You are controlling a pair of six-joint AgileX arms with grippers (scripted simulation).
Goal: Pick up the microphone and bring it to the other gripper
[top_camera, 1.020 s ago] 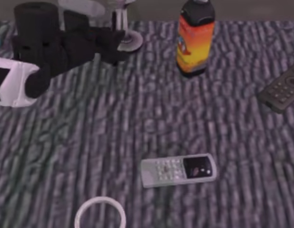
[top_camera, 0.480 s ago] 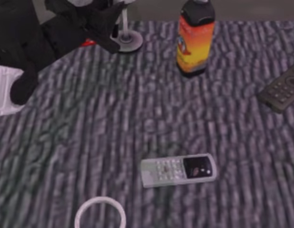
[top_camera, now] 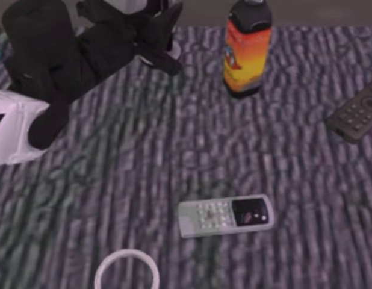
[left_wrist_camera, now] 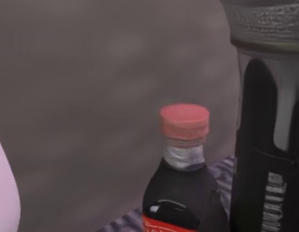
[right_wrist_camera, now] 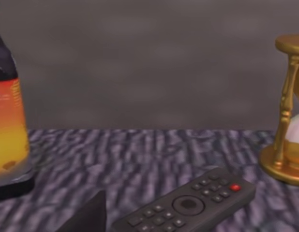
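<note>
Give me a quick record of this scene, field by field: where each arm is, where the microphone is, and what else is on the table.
left gripper: at the table's far left corner, over the microphone's stand
microphone: upright, close against the left wrist camera; whether it is gripped cannot be told
right arm: out of the top view; its wrist camera sits low beside the remote
bottle: upright, far centre
remote: right edge
phone: lying flat, near centre
white ring: near edge
hourglass: seen only in the right wrist view
</note>
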